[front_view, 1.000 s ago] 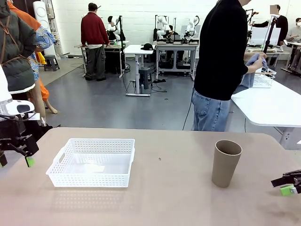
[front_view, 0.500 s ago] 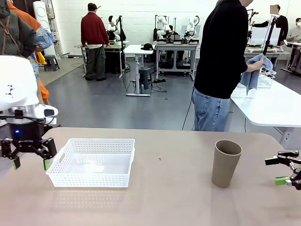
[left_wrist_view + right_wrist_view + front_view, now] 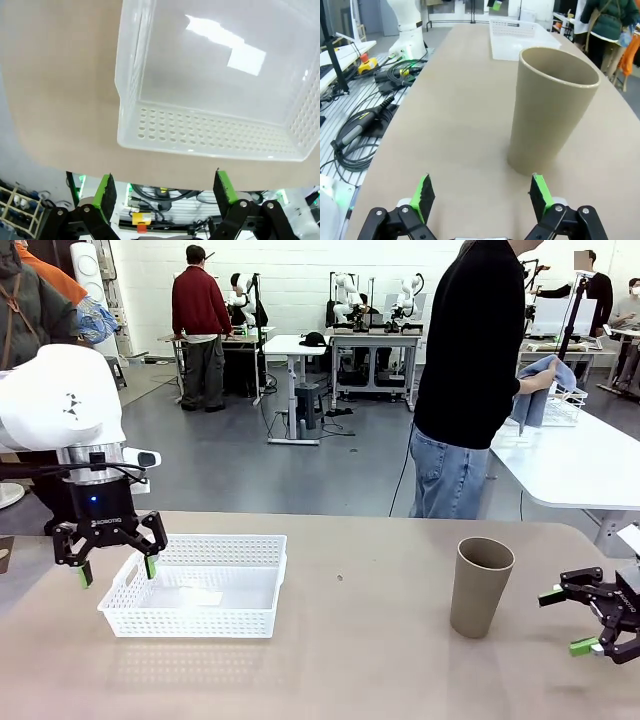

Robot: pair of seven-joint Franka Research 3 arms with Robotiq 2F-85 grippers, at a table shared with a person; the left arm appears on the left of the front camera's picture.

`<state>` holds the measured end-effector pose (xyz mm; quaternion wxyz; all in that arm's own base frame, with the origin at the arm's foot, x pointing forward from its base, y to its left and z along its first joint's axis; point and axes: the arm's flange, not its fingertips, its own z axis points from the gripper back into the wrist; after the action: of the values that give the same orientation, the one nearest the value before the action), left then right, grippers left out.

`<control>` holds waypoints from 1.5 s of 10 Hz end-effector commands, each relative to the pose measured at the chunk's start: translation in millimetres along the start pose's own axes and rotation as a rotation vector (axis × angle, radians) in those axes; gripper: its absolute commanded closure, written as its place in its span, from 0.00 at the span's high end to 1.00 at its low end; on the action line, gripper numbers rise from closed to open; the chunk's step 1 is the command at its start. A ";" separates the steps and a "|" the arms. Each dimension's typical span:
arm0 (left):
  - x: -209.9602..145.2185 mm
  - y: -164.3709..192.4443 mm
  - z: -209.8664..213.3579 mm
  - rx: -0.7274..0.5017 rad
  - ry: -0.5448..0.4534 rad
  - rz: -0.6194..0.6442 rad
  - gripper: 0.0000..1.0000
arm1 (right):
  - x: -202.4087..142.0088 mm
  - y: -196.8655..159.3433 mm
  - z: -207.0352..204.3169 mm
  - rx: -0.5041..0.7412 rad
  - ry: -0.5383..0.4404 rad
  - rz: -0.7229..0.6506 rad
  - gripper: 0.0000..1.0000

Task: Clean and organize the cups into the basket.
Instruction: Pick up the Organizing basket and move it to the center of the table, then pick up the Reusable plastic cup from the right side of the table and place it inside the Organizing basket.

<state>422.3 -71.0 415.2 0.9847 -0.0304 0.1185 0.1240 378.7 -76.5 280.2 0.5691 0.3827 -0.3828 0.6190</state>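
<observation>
One tan-brown cup (image 3: 481, 585) stands upright and empty on the right of the table. My right gripper (image 3: 567, 621) hovers open just to its right, low over the tabletop. From the right wrist, the cup (image 3: 552, 110) rises a short way ahead of the open gripper (image 3: 481, 195), slightly right of centre. The white lattice basket (image 3: 195, 585) sits empty on the left. My left gripper (image 3: 117, 570) hangs open over the basket's left end, fingers pointing down. Through the left wrist camera the basket (image 3: 200, 135) lies below the open gripper (image 3: 164, 190).
A person (image 3: 470, 380) stands at the far edge, turned towards a neighbouring white table (image 3: 580, 460), holding a blue cloth (image 3: 545, 385) beside a wire basket (image 3: 562, 405). Cables (image 3: 365, 120) lie off the table's near edge. Bare tabletop runs between basket and cup.
My left arm has swung in from the table's left edge to above the basket's left end. The right gripper has turned and edged left towards the cup. The person shifted the blue cloth.
</observation>
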 end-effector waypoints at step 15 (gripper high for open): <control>23.4 39.8 -11.9 0.046 -0.113 -0.127 1.00 | -14.6 -31.1 -13.2 -0.056 -0.038 -0.114 1.00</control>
<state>430.0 -35.7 401.1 0.9950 -0.0057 0.0686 0.0726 394.7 -73.9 267.4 0.5912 0.3964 -0.3920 0.5829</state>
